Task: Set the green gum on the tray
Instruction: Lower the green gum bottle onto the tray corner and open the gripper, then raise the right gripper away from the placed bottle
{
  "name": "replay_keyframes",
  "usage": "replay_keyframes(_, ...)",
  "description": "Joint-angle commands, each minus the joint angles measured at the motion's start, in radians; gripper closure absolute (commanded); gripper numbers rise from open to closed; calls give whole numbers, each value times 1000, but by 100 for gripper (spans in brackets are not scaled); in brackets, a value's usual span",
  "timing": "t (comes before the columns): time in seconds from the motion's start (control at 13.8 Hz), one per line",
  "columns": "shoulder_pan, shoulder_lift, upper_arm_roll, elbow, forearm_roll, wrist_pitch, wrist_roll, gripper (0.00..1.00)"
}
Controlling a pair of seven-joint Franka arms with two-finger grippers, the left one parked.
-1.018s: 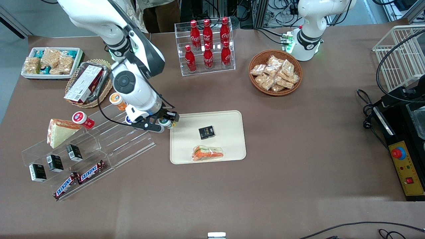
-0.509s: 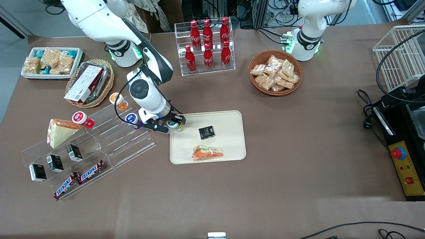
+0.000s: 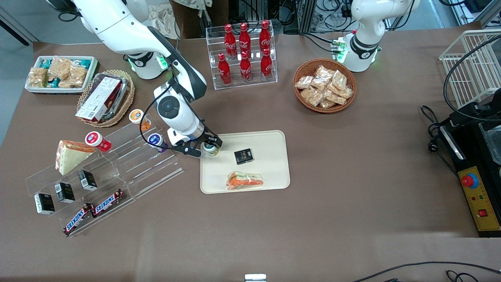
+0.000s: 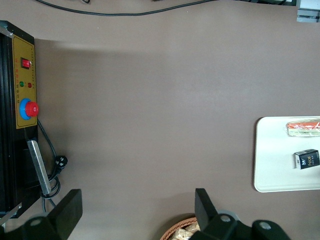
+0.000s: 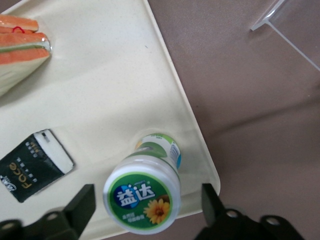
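Hand (image 3: 208, 147) spread wide around green gum (image 5: 148, 192) standing on tray (image 5: 115, 95) corner; wrist view shows clear gaps.

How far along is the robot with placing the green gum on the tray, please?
Done: the green gum is off the clear rack and stands on a corner of the cream tray, near the black packet and the sandwich. In hand: the gripper is open, with a finger to each side of the bottle and a gap between. Left: lifting clear.
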Motion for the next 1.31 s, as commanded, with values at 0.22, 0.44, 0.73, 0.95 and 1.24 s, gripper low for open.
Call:
replay_keyframes(0.22,5,1,-3,2,3,19,16,0)
replay_keyframes(0.44,3,-58,-3,18,-5,-26,9,0)
replay_keyframes(0.73,11,-168,8,208,-106,-399,5,0)
replay_keyframes(0.95,37,-170,9,517,-112,-776,2,0)
replay_keyframes(1.24,14,-235,-3,680,-115,-975,-150,0)
